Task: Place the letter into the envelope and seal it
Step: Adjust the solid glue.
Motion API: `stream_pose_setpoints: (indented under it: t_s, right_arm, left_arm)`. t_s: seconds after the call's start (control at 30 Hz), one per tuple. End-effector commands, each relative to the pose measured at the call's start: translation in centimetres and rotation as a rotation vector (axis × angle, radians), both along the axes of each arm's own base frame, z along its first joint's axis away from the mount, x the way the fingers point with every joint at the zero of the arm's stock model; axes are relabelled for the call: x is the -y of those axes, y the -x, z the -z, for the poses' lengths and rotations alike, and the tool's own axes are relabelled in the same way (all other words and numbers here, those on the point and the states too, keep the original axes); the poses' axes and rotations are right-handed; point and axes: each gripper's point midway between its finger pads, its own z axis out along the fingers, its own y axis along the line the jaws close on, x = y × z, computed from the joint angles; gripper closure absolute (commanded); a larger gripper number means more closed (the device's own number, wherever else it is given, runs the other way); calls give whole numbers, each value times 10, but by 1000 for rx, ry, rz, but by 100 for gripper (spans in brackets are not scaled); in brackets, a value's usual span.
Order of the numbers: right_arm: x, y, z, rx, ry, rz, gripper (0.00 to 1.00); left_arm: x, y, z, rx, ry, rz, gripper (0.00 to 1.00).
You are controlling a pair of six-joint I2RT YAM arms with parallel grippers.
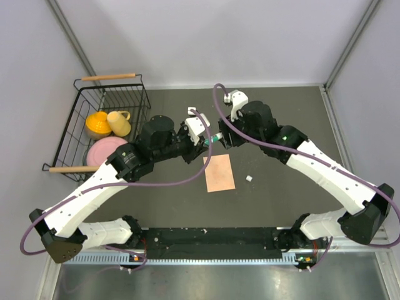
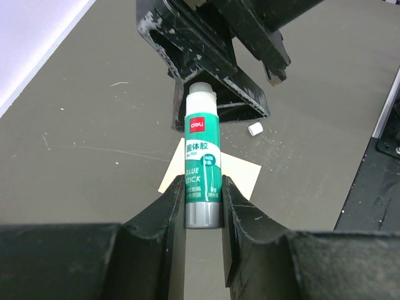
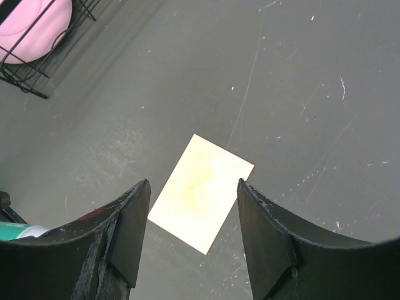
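Peach rectangular paper envelope (image 1: pixel 220 173) lies flat on the dark table (image 1: pixel 281 112), mid-table between my arms, with nothing holding it. Above its far edge my left gripper (image 2: pixel 203 187) pinches a white-and-green glue stick (image 2: pixel 202 150) by its base. The right gripper (image 3: pixel 192 194) stands part-way wide and empty at the cap end. If those jaws close off-centre, I reckon the stick twists loose and drops.
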Motion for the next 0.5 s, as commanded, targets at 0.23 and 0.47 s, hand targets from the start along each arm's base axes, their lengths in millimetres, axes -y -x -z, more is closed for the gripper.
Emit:
stream_pose_setpoints:
  t_s: [0.23, 0.47]
  right_arm:
    - [-18, 7, -27, 63, -60, -47, 48]
    - [-30, 17, -31, 59, -72, -77, 57]
  left_arm:
    - [12, -4, -18, 1, 89, -2, 100]
    - [19, -5, -11, -31, 93, 5, 100]
